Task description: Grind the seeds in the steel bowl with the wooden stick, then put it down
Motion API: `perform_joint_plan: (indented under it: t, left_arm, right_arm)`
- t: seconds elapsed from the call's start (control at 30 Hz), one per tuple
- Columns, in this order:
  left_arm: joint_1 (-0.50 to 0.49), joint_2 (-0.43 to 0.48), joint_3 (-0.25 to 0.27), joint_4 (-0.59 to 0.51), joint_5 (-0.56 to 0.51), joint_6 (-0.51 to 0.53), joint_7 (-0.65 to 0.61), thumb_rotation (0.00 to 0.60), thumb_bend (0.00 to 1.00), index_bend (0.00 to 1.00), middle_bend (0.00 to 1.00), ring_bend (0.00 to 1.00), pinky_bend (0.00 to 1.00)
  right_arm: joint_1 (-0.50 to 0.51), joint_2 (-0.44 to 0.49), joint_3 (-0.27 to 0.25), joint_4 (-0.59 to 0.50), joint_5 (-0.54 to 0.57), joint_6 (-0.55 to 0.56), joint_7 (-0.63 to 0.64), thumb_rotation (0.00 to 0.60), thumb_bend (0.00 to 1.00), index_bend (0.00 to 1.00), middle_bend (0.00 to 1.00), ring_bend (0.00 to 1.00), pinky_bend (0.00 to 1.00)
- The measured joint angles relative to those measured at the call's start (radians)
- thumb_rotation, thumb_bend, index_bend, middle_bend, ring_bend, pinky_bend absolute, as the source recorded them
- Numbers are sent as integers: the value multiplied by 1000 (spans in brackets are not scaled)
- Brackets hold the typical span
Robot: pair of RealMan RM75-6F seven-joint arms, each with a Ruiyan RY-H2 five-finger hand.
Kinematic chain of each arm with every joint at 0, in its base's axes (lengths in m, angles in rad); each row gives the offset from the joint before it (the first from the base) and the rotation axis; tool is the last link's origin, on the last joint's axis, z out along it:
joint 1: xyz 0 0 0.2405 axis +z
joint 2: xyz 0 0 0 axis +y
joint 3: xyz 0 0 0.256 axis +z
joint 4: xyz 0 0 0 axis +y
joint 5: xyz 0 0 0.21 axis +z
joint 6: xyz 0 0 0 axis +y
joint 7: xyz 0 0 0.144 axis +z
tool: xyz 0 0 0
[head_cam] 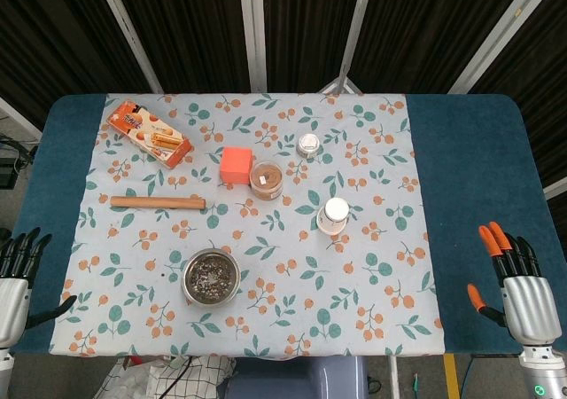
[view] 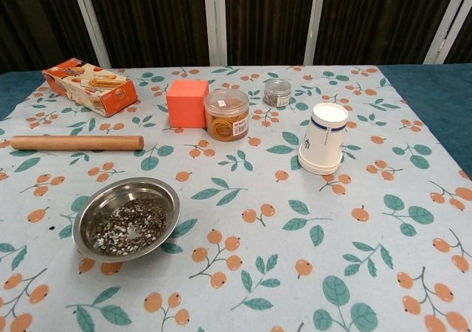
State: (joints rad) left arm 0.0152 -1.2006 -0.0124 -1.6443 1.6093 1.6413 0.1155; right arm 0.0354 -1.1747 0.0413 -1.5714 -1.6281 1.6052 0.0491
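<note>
Steel bowl (head_cam: 211, 277) near front edge of floral cloth (head_cam: 372, 239), left of centre; upright, seeds (view: 131, 227) spread over its bottom. Wooden stick (head_cam: 158, 203) flat on the cloth beyond the bowl, well apart from it, lying crosswise — untouched by either hand.

Left hand (head_cam: 18, 284) at far left edge of head view, off the cloth over the blue table (head_cam: 478, 168); fingers spread and pointing away from the robot, nothing held. Right hand (head_cam: 518, 284) at far right, likewise over blue table, orange-tipped fingers apart, thumb out to the side, nothing held. Neither hand seen in chest view.

Further back: snack box (head_cam: 150, 133) lying at an angle toward the far left; orange cube (head_cam: 235, 165) just beside a clear jar (head_cam: 267, 180) with rubber bands inside — whether touching, cannot tell. Small lidded jar (head_cam: 308, 144) behind those, dark contents. Stack of white paper cups (view: 326, 138) upside down to the right of centre, standing apart from the rest.
</note>
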Motion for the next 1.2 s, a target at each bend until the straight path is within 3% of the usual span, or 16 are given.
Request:
perform_joint_plan:
  t: [0.7, 0.8, 1.03, 1.2]
  left_arm:
    - [-20, 4, -12, -13, -18, -37, 7, 600, 69, 0, 0, 0, 0]
    - [-39, 14, -23, -40, -38, -72, 10, 600, 78, 43, 0, 0, 0]
    - [-123, 38, -88, -106, -116, -181, 99, 600, 165, 217, 134, 0, 0]
    - [-225, 28, -167, -132, -243, -294, 234, 600, 232, 263, 223, 0, 0]
  right_arm:
    - [1, 4, -4, -10, 10, -17, 3, 600, 367, 0, 0, 0, 0]
    - [1, 6, -5, -12, 11, -18, 10, 600, 366, 0, 0, 0, 0]
    - [4, 12, -5, -16, 13, -24, 27, 600, 366, 0, 0, 0, 0]
    - [4, 15, -8, -21, 15, -30, 34, 600, 367, 0, 0, 0, 0]
